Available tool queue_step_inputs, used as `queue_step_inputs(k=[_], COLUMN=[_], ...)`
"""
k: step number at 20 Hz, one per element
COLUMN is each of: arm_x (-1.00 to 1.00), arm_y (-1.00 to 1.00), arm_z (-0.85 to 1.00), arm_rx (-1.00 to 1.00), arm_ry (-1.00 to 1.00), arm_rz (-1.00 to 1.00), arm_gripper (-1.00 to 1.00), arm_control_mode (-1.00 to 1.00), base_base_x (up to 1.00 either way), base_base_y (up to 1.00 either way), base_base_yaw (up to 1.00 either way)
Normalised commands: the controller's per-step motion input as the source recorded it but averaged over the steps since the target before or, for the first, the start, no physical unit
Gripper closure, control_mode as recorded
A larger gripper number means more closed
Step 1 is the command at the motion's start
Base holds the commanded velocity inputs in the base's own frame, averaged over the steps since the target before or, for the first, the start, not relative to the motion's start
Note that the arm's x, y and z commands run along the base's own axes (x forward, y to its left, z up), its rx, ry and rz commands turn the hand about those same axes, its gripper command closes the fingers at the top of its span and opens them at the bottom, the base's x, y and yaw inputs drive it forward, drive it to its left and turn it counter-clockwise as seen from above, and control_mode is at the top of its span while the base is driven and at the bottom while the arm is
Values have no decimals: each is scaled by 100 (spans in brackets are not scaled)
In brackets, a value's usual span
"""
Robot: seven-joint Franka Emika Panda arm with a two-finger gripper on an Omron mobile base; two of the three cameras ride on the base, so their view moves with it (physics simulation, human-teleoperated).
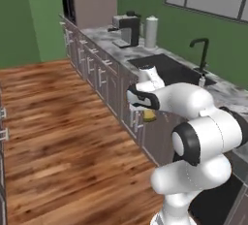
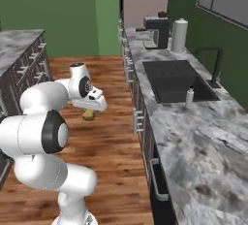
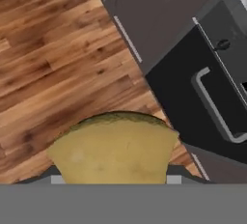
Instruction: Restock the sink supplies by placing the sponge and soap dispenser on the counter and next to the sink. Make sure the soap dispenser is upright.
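Note:
My gripper (image 1: 147, 114) hangs over the wooden floor in front of the cabinets, above counter height, shut on the yellow-orange sponge (image 1: 149, 117). In the right base view the sponge (image 2: 88, 115) pokes out under the gripper (image 2: 90, 111). The hand view has the sponge (image 3: 113, 150) wedged between the two fingers of the gripper (image 3: 115, 178). The soap dispenser (image 2: 190, 97), a slim white bottle, stands upright on the marbled counter (image 2: 193, 146) at the near edge of the black sink (image 2: 174, 81). In the left base view this soap dispenser (image 1: 202, 80) sits by the faucet (image 1: 203, 49).
A coffee machine (image 2: 157, 31) and a paper-towel roll (image 2: 179, 36) stand on the counter beyond the sink. Brown cabinets with handles (image 1: 101, 76) run under the counter. A dark appliance door with a handle (image 3: 217, 107) lies below the hand. A second counter (image 2: 19, 40) is at left.

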Motion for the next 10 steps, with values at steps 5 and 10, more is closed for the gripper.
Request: queue_step_inputs(k=[5, 10], arm_x=[0, 0], arm_y=[0, 0], arm_z=[0, 0], arm_rx=[0, 0], arm_ry=[0, 0], arm_rz=[0, 0], arm_gripper=[100, 100], arm_control_mode=[100, 100], base_base_x=[70, 61], base_base_y=[34, 45], base_base_yaw=[-68, -71])
